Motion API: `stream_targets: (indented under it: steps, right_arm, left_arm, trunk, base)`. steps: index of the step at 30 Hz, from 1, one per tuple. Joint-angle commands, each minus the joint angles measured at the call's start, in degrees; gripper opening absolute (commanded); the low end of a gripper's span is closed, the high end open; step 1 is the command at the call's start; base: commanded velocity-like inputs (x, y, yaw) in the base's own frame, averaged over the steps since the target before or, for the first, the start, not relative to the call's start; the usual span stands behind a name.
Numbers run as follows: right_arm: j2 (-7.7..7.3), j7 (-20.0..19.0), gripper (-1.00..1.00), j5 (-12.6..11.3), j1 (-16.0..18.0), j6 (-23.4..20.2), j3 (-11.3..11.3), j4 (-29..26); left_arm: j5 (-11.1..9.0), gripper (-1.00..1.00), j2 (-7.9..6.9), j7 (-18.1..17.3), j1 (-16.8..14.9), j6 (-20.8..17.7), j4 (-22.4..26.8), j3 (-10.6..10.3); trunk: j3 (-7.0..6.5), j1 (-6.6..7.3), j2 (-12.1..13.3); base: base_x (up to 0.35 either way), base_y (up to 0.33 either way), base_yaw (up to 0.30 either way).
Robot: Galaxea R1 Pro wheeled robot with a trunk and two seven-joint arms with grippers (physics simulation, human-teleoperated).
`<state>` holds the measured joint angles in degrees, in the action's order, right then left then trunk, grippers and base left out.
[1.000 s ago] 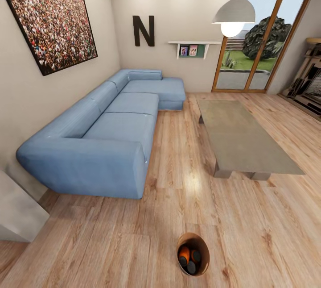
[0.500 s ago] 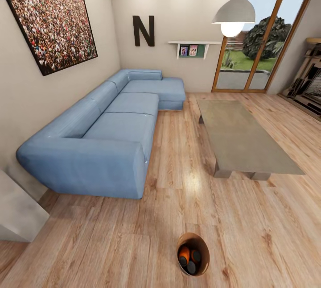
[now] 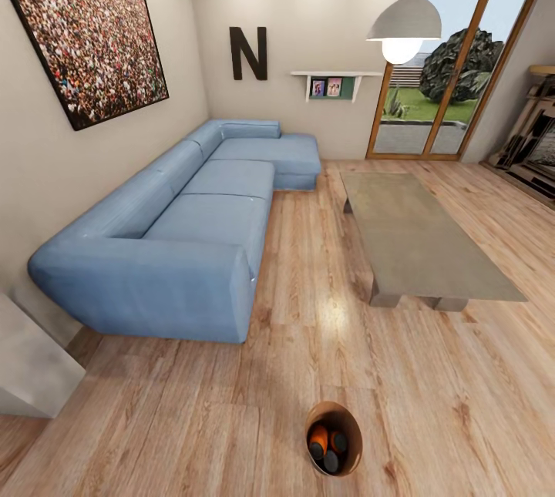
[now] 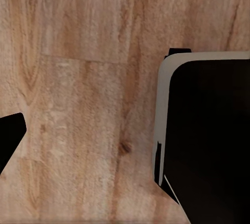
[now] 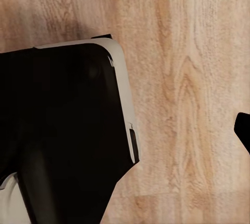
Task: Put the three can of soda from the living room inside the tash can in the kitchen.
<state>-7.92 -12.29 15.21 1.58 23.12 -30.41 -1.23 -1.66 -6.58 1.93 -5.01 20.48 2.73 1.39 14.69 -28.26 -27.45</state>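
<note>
Head cam: the bin (image 3: 334, 438) sits on the floor (image 3: 193, 420) right in front of me, a little right of centre, so the right arm looks nearer. All three cans (image 3: 327, 443) are already inside, orange and dark ones jumbled, and we're in the living room by the sofa (image 3: 185, 235). Left wrist cam: just planks and the robot's dark base (image 4: 208, 135); can't tell that pincer's state. Right wrist cam: same story, can't tell either

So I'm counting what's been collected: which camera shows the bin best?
The head view: the bin stands on the wood floor with orange and dark cans inside. Both wrist views show floorboards and dark robot parts instead.
</note>
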Motion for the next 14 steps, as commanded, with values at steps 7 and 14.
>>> stream_targets:
  steps: [7,14]
  right_arm:
    - [0.01,0.0,1.0,0.0,0.0,0.0,0.0,0.0]
    - [0.01,0.0,1.0,0.0,0.0,0.0,0.0,0.0]
  left_arm:
    - [0.0,1.0,-0.01,0.0,0.0,0.0,0.0,0.0]
    - [0.0,1.0,-0.01,0.0,0.0,0.0,0.0,0.0]
  trunk:
    - [0.0,0.0,0.0]
    - [0.0,0.0,0.0]
  base:
    - [0.0,0.0,0.0]
    - [0.0,0.0,0.0]
